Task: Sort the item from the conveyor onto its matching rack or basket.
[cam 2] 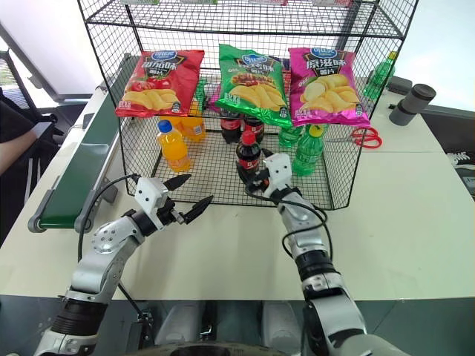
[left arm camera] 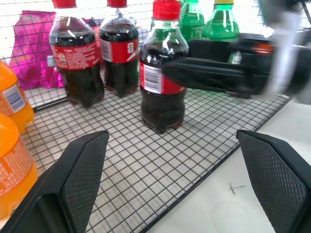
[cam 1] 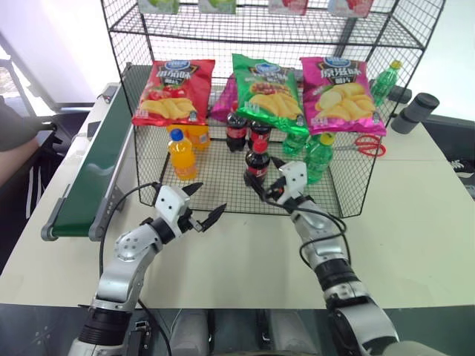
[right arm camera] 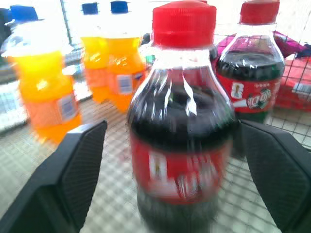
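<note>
1. The cola bottle is small, clear plastic, filled with dark brown-black drink, with a red cap and a red label banded in white. It stands upright on the mesh floor of the wire basket, near the front edge.
2. The right gripper sits around the bottle's lower half; in the right wrist view both fingers stand apart from the bottle's sides, so the jaws are spread and not gripping it.
3. The left gripper hangs in front of the basket with its fingers wide apart, holding nothing.
4. Label writing on the bottle is too blurred to read.
5. Counts: three cola bottles in all, with two more behind; three orange drink bottles; at least four chip bags, red, green and pink.
6. The conveyor lies left of the basket.
</note>
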Robot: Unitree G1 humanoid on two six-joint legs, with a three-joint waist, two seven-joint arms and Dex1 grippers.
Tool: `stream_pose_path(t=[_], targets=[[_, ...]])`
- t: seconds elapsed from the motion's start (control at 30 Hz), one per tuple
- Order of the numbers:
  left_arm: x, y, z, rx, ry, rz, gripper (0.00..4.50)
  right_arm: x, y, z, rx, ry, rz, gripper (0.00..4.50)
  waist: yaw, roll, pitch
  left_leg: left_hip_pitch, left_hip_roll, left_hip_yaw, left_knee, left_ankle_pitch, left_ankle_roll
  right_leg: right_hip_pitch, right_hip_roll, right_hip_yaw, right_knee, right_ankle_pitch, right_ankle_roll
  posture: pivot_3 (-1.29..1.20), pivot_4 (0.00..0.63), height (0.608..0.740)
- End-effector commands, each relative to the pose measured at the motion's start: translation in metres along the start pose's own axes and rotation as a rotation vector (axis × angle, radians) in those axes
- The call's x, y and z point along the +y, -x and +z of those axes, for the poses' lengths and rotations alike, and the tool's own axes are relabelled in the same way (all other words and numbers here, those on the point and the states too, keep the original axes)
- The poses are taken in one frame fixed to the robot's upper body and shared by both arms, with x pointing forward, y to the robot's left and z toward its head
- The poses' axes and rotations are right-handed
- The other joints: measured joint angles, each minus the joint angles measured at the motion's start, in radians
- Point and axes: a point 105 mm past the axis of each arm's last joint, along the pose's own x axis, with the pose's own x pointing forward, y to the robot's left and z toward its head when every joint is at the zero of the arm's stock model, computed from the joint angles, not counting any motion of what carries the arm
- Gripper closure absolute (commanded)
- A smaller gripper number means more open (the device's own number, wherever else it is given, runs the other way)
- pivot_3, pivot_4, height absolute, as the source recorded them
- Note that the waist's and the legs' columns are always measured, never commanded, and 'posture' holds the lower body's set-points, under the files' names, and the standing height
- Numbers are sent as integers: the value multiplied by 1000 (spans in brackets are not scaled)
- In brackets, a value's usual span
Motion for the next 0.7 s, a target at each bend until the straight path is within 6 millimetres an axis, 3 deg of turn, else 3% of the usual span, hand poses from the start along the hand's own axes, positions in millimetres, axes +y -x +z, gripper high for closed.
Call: stream_pose_path(t=[0.03,0.17,0.4,0.53,0.7], targets=[[1,-1,14,-20,-33,-9,0,-5,27,22,-26,49,65,61,0,1,0,0,0,0,0,0,0,0,0,0,0,0,0,0,150,740],[6,-4,16,-6,-48,-24,0,-13,73,34,41,68,123,61,0,2,0,1,0,0,0,0,0,0,1,0,0,0,0,0,150,740],[14,0,16,37,-73,-75,0,-32,127,58,156,70,134,61,2,3,-1,2,1,-1,0,0,0,3,3,0,0,0,0,0,150,740],[18,7,12,63,-82,-115,0,-39,142,70,192,83,120,61,3,3,-1,2,1,-1,0,0,0,3,3,0,-1,0,0,0,150,740],[26,12,16,57,-95,-130,0,-42,144,74,200,78,107,61,4,3,-1,2,1,-1,0,0,0,3,4,0,-2,0,0,0,150,740]])
